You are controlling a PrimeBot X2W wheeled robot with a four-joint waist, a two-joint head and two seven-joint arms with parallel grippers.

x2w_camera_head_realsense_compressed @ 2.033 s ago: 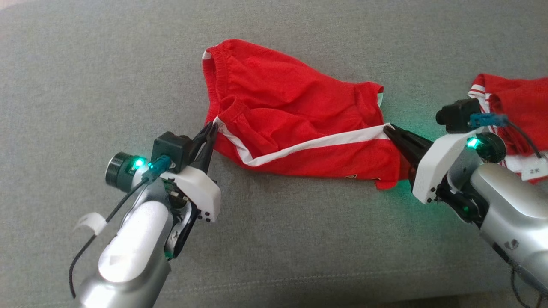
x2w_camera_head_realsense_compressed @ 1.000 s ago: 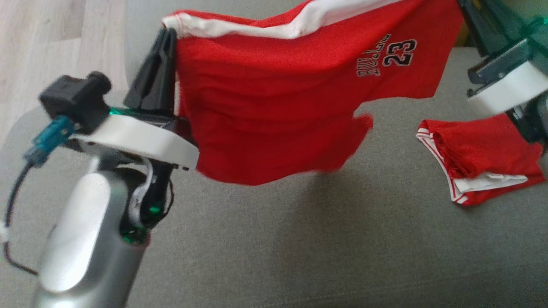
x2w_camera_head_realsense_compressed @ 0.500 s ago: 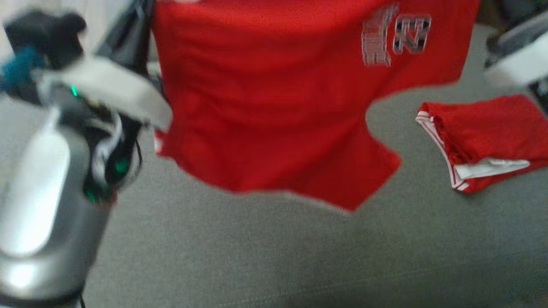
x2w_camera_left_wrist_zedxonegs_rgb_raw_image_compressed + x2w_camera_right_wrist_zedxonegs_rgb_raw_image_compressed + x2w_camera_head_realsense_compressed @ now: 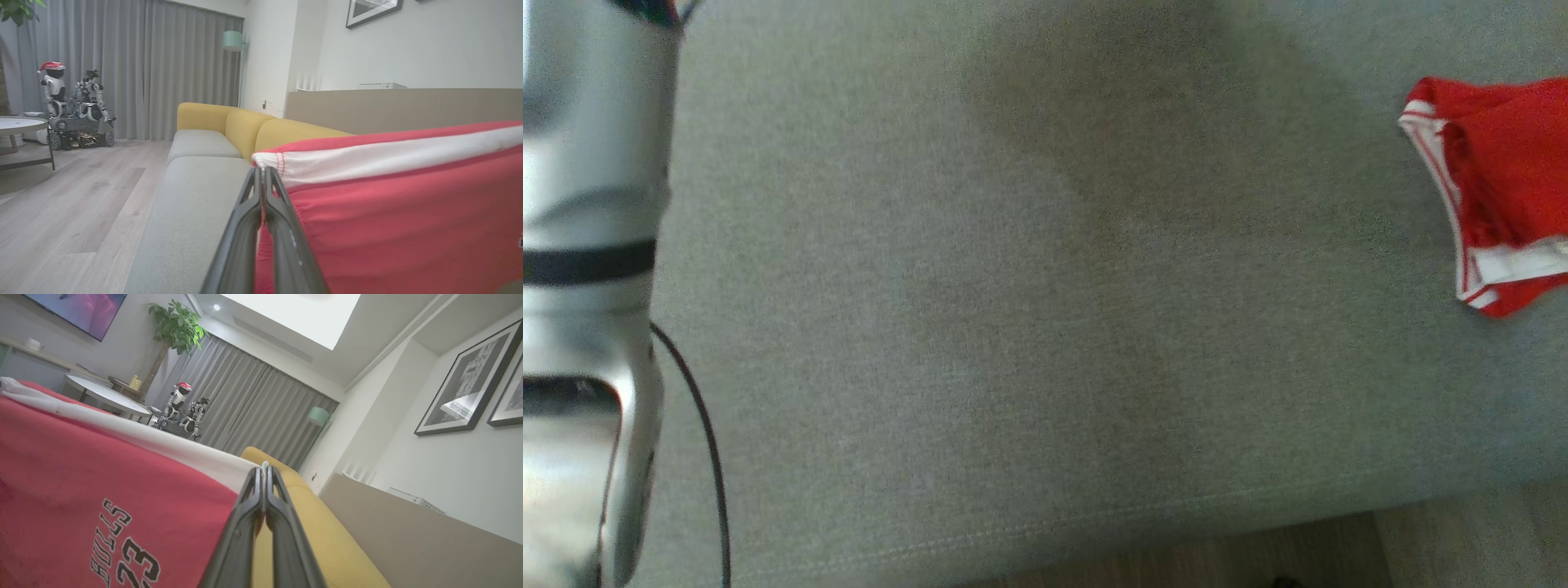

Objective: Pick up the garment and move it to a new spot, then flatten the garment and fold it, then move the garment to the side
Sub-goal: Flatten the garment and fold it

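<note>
Red garment (image 4: 388, 220), lower part cut off, top edge clenched in left hand (image 4: 262, 175) and right hand (image 4: 263, 473).

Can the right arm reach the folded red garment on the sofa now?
Probably not yet: the right end effector is shut on the raised shorts, shared with the left end effector; it must let go first. Nothing covers the folded garment.

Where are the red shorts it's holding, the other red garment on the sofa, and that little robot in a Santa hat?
red shorts (image 4: 122, 469): right wrist view, red cloth above the lettering.
other red garment (image 4: 1515, 188): head view, its red top layer.
little robot (image 4: 53, 87): left wrist view, its white torso.
</note>
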